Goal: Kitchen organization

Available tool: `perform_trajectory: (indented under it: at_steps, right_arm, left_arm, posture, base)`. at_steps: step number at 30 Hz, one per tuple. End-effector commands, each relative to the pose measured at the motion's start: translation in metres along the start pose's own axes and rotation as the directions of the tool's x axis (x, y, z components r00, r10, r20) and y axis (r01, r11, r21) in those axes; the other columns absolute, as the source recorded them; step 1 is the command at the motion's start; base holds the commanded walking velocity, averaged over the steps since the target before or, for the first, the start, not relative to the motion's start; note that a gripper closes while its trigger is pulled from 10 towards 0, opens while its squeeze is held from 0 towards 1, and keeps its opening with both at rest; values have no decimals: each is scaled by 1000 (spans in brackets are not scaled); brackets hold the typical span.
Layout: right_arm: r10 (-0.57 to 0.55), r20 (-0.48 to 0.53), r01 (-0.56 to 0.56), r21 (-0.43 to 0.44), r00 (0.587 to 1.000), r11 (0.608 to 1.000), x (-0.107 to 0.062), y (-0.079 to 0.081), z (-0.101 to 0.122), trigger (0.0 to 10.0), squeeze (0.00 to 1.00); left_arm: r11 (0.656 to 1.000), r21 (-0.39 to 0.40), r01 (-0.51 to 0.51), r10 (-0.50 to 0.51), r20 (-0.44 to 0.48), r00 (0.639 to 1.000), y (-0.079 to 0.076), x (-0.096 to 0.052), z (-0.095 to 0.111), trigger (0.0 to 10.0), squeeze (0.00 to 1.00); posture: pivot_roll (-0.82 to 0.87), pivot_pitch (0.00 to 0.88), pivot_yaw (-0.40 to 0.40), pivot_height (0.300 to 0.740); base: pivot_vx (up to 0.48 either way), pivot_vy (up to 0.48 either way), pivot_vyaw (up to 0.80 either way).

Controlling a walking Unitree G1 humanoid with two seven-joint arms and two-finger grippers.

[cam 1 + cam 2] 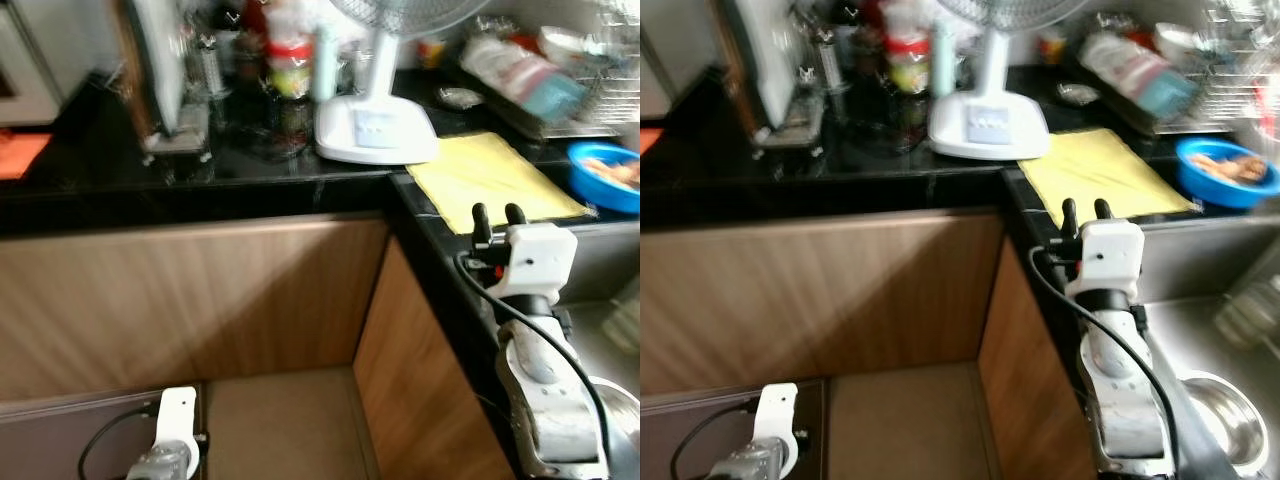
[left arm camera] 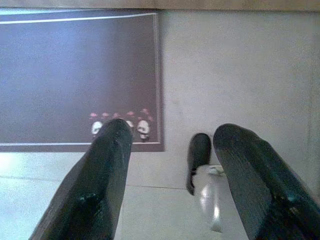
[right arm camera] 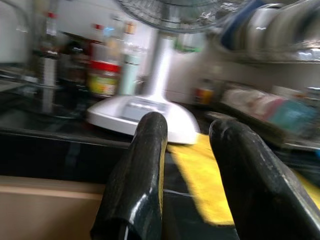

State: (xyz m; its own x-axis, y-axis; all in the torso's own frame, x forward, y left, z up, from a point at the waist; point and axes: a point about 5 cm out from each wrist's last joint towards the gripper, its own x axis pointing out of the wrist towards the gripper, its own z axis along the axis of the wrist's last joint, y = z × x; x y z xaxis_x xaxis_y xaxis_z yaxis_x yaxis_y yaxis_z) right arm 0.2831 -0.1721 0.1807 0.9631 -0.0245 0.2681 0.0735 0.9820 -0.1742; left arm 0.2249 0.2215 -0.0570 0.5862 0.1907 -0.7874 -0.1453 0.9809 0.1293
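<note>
Blur softens most of the far worktop [image 1: 250, 170] in the left eye view, so the jars and bottles [image 1: 290, 75] crowded beyond the right pincer [image 1: 498, 214] cannot be told apart, though one shows a red lid and yellowish contents. The right pincer is raised at the worktop's edge, its two black fingers standing slightly apart and holding nothing. Just ahead of it lies a yellow cloth [image 1: 490, 180], flat on the black surface. Beyond the cloth stands the white fan base [image 1: 375, 130]; the fan's head is cut off by the frame. Off to the pincer's right a blue bowl [image 1: 600, 175] holds something pale and pinkish, too blurred to name. The left pincer hangs low by the wooden cabinet front [image 1: 190, 300], and from here its fingers cannot be seen.

Right eye view: below the right arm a steel sink [image 1: 1210, 330] holds a round metal bowl [image 1: 1230, 420], partly cut off.

Left wrist view: the left pincer [image 2: 172, 165] is released, fingers well apart over pale floor, with a purple mat [image 2: 75, 75] beyond them.

Right wrist view: the right pincer's fingers frame the yellow cloth, the fan base just past it, and a blurred dish rack [image 3: 270, 35] with plates farther off.
</note>
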Motion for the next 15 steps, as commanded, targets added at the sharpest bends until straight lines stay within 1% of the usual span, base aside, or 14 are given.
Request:
perform_trajectory:
  at_steps: [1, 3, 6, 12, 15]
  right_arm:
    - [-27, -38, 27, 7, 999, 1000, -4, -10, -6, 10000, 0]
    - [-22, -39, 22, 7, 999, 1000, -4, -10, -6, 10000, 0]
    - [-2, -47, 2, 6, 999, 1000, -4, -7, -7, 10000, 0]
    - [3, -53, -3, 12, 999, 1000, -3, -5, -7, 10000, 0]
    - [1, -58, 0, 25, 998, 1000, -3, -5, -8, 10000, 0]
  left_arm:
    - [1000, 17, 20, -20, -16, 1000, -6, 0, -5, 10000, 0]
    - [1000, 22, 21, -21, -15, 1000, -7, 0, -5, 10000, 0]
    - [997, 69, 25, -25, -7, 1000, -8, 0, -5, 10000, 0]
    - [998, 55, 31, -30, -17, 999, -8, -1, -11, 10000, 0]
    - [998, 60, 36, -35, -26, 999, -3, -2, -16, 10000, 0]
  posture:
    - [-24, 0, -60, 740]
    - [-25, 0, -61, 740]
    - [-21, 0, -65, 740]
    - [-21, 0, -66, 740]
    - [-20, 0, -66, 740]
  base:
    - [0, 0, 0]
    - [0, 0, 0]
    - [0, 0, 0]
    - [0, 0, 0]
    - [0, 0, 0]
